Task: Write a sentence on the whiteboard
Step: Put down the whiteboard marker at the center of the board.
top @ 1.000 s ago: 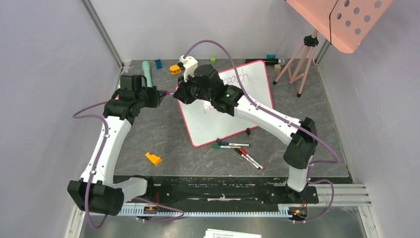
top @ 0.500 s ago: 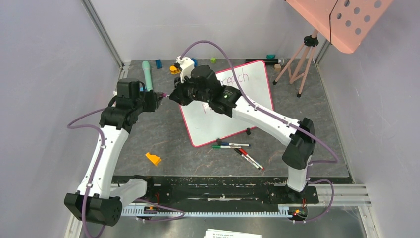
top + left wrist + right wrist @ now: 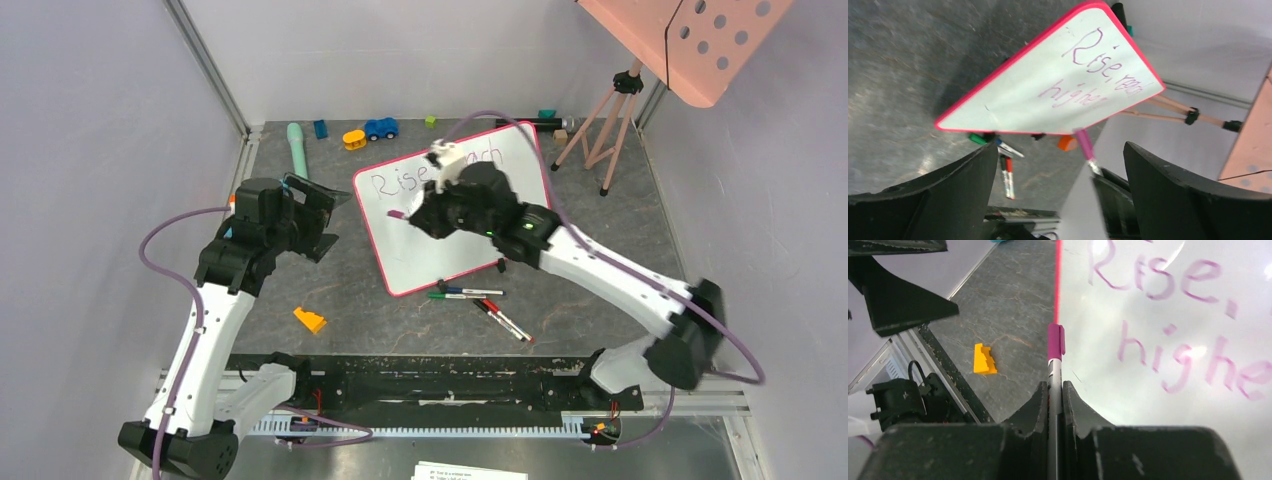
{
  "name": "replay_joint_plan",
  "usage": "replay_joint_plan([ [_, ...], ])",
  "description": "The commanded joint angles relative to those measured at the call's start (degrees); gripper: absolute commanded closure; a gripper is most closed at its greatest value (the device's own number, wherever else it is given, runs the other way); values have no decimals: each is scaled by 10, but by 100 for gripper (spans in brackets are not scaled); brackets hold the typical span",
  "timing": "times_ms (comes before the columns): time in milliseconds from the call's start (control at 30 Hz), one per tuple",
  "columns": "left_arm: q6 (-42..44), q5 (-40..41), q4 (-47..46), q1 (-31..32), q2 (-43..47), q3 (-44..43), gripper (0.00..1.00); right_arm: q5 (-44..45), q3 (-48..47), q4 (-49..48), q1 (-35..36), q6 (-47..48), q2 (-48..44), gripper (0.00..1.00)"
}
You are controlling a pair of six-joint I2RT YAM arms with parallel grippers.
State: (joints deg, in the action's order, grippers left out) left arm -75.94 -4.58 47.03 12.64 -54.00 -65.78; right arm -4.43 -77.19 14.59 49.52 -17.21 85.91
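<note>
Left gripper (image 3: 328,218) stands wide and empty just off the board's left edge; right gripper (image 3: 1054,390) is clamped on a marker (image 3: 1055,347), pink cap on, hovering over the whiteboard (image 3: 430,262); the board sits skewed mid-table, and the sentence (image 3: 1088,70) reads complete in two lines. Writing looks finished; the next move, I'd say, is laying that marker down clear of the ink.

Over whiteboard (image 3: 437,262), right hand (image 3: 416,214) grips pink-capped marker (image 3: 398,214); left hand (image 3: 326,220) near board's left edge.
</note>
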Motion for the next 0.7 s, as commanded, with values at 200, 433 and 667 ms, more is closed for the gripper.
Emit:
replay_joint_plan([
  [200,250,113,-52,-5,20,40,0,99,163,161,-115,8,-251,100],
  [433,303,139,-101,-5,26,99,0,220,209,295,-129,25,-306,100],
  [667,322,148,-131,-5,38,166,0,311,260,320,-129,-13,-308,100],
])
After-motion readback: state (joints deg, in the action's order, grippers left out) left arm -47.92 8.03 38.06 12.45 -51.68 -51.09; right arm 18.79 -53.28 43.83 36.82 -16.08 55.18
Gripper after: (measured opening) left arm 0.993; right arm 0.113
